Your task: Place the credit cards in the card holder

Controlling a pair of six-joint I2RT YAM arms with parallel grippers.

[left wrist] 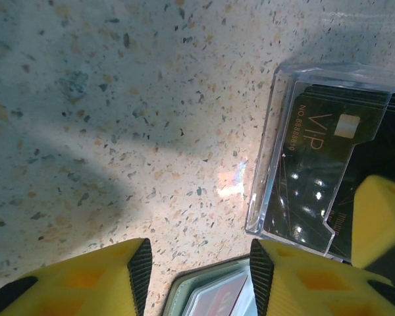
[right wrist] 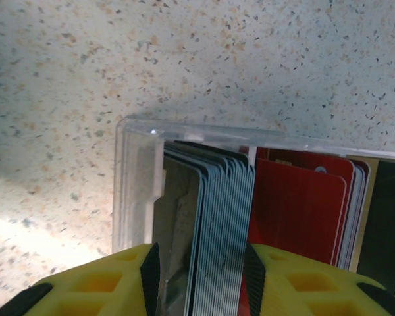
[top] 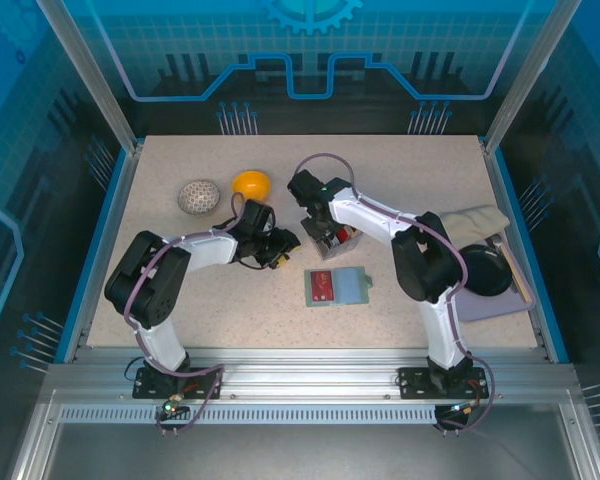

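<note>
Speckled desk (top: 206,295) carries the card holder (top: 355,286), with the left end effector (left wrist: 199,266) gaping empty nearby. The right end effector (right wrist: 199,276) straddles boxed credit cards (right wrist: 220,224); I cannot tell whether it grips them.

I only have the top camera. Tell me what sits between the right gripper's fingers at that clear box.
Observer: On the right wrist view, the right gripper straddles a stack of grey-edged cards standing on edge inside the clear box. I cannot tell whether it is squeezing them.
Operator: Now report how the left gripper stands.
Observer: On the left wrist view, the left gripper is open and holds nothing.
</note>
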